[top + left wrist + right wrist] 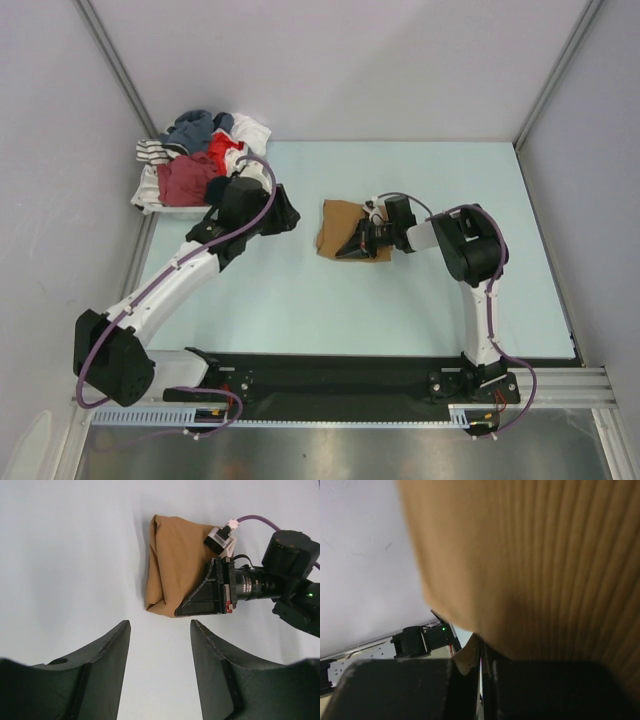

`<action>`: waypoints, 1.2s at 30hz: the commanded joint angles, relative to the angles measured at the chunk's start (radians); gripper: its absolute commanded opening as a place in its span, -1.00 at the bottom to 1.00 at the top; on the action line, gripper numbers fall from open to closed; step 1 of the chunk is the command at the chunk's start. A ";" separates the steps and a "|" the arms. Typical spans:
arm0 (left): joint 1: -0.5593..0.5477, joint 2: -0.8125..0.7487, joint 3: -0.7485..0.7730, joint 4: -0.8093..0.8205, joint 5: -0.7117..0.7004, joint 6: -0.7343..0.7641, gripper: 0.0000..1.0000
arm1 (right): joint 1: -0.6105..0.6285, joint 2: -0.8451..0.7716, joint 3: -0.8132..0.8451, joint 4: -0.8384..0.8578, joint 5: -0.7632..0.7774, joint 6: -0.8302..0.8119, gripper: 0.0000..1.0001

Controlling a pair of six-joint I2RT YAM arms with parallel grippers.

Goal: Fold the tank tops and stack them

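A tan-brown tank top (338, 225) lies folded into a small rectangle in the middle of the table (300, 300). My right gripper (347, 250) lies low on its near left corner, jaws shut with a tan fold (469, 656) pinched between them. The ribbed tan cloth (545, 560) fills most of the right wrist view. My left gripper (283, 214) hovers left of the tan top, open and empty. In the left wrist view it (160, 630) faces the tan top (172, 560) over bare table. A dark maroon red tank top (185, 180) lies in the clothes pile.
A white basket (148, 203) at the back left corner holds mixed clothes (205, 135): blue, striped, white and red pieces. Grey walls close in the table on the left, back and right. A black rail (330, 385) with the arm bases runs along the near edge.
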 commanded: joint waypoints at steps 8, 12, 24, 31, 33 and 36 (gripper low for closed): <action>-0.006 -0.089 0.001 -0.039 -0.022 0.035 0.15 | -0.009 -0.013 0.080 -0.047 0.026 -0.009 -0.97; -0.007 -0.109 0.004 -0.045 -0.022 0.034 0.15 | -0.017 -0.016 0.207 -0.116 0.026 -0.002 -0.95; -0.009 -0.203 -0.027 -0.090 -0.030 0.031 0.15 | -0.026 0.186 0.430 -0.175 0.085 0.045 -0.94; -0.017 -0.197 -0.061 -0.070 -0.018 0.020 0.16 | -0.024 0.298 0.480 -0.156 0.085 0.068 -0.91; -0.024 -0.195 -0.059 -0.073 -0.018 0.022 0.16 | -0.026 0.291 0.503 -0.170 0.071 0.061 -0.83; -0.029 -0.206 -0.056 -0.080 -0.028 0.026 0.16 | -0.027 0.216 0.514 -0.226 0.085 -0.008 -0.39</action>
